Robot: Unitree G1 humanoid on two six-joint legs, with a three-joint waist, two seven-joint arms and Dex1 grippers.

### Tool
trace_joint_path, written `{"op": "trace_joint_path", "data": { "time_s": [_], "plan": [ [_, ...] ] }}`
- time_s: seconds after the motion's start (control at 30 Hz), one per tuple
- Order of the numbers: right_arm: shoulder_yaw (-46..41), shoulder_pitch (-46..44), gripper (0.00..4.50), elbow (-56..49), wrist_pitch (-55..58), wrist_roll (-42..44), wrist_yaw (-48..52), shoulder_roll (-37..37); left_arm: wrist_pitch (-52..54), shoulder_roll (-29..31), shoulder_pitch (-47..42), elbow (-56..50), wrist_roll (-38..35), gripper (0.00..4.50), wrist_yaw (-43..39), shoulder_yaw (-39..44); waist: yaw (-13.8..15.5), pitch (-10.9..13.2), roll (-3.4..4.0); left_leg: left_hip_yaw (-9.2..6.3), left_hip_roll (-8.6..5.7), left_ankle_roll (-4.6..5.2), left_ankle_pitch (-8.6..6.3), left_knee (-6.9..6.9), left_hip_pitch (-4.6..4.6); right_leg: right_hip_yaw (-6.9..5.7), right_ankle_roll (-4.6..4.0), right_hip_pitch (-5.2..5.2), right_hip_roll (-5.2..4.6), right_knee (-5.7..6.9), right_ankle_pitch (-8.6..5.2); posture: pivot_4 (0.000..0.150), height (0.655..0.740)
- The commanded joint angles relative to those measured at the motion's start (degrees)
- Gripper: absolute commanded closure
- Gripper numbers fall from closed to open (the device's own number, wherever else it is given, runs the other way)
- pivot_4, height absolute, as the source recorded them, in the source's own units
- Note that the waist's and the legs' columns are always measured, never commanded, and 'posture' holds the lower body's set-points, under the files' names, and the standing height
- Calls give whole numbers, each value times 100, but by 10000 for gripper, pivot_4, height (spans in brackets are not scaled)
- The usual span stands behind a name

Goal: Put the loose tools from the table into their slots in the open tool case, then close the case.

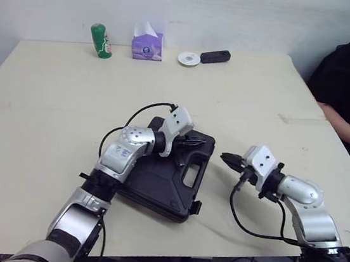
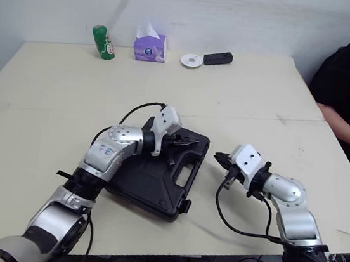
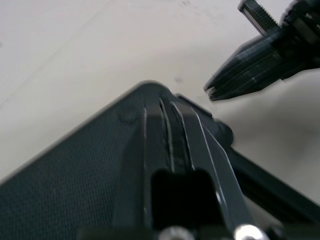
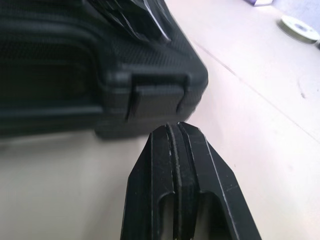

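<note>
Noted black tool case (image 1: 163,174) lying flat on the counter (image 1: 50,103), lid down. Found left pincer (image 1: 194,143) over the case's far corner, fingers pressed together, gripping nothing; cannot tell whether touching the lid. Found right pincer (image 1: 228,158) just off the case's handle side, facing a latch (image 4: 157,100), fingers likewise together and empty, apart from the case. Well beyond the case: green can (image 1: 101,40), tissue pack (image 1: 147,43), white disc (image 1: 188,58), dark oblong device (image 1: 215,56).
</note>
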Motion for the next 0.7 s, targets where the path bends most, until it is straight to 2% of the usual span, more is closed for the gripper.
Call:
{"op": "trace_joint_path", "data": {
  "time_s": [0.03, 0.23, 0.43, 0.57, 0.7],
  "plan": [
    [-270, 258, 45000, -351, -202, 205, 177, -193, -150, 210, 192, -340, -191, 44244, -435, -19, 82, 2, 2, 1, -2, 0, 2, 9, -36, 2, 0, -38, -1, 7, 0, 1500, 7400],
    [-725, 1169, 45000, -1043, -714, 862, 685, -361, -577, 870, 666, -1808, -815, 44244, -1558, 50, 206, 23, 10, 0, -16, 7, 13, 26, -157, 0, -1, -154, -10, 24, 0, 1500, 7400],
    [-1043, 2171, 45000, -1809, -644, 1302, 1152, -709, -299, 1622, 1621, -3276, -1455, 44244, -1997, 184, 235, 74, 30, 0, -21, 11, 13, 33, -161, 2, 2, -145, -15, 18, 2, 1500, 7400],
    [-921, 2596, 45000, -1971, -648, 1308, 1187, -689, -239, 1913, 1944, -3656, -1320, 44244, -1824, 75, 251, 101, 12, -3, -20, 13, 19, 35, -157, 1, -4, -140, -14, 24, 9, 1500, 7400],
    [-553, 2965, 45000, -1830, -946, 1037, 1299, -616, -395, 2366, 2434, -3927, -789, 44244, -1697, -247, 229, 110, 8, -1, -21, 12, 27, 21, -124, 5, -6, -114, -13, 14, 22, 1500, 7400]
  ]
}}
